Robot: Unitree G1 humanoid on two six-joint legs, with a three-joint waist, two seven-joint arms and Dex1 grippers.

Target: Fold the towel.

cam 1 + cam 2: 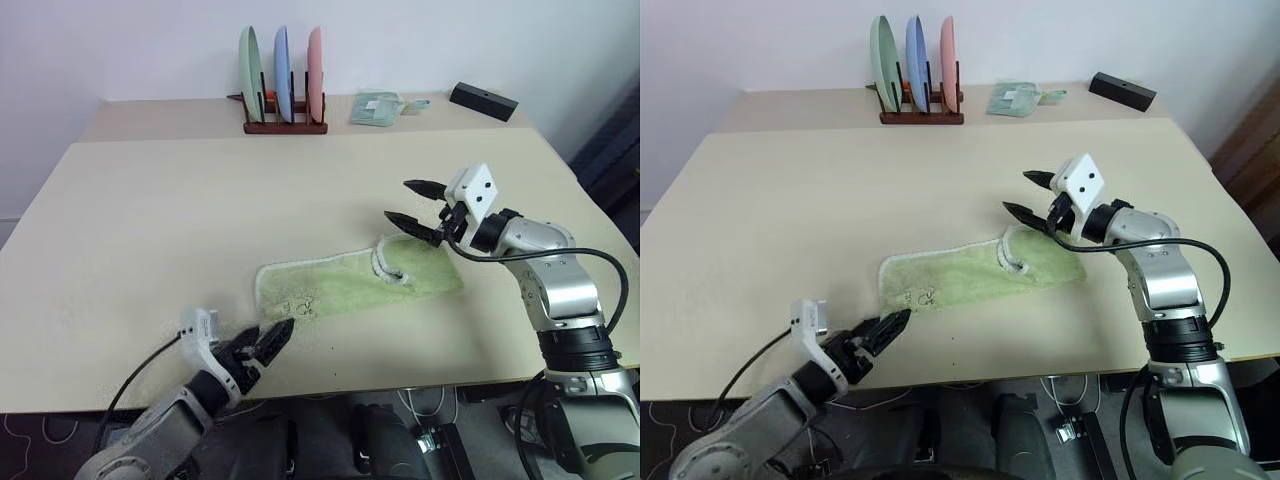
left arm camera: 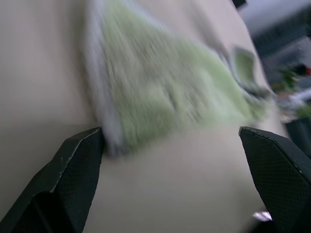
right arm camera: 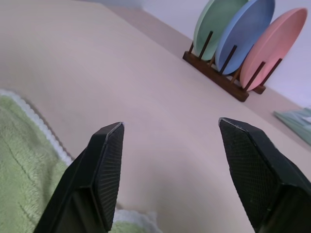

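Green terry towel (image 1: 355, 283) is laid flat in a long folded strip near the front edge of the surface (image 1: 150, 220), between two released end effectors

Its long axis is seen running from the near left, where the dark printed mark sits, up to the far right, where the small loop lies. The left end effector (image 1: 262, 349) is held open just off the near-left end, at the surface's front edge; the right end effector (image 1: 418, 208) is held open just above the far-right end, gripping nothing. Each end is judged nearest to the arm on its own side, so a further fold would likely be made end to end along that axis
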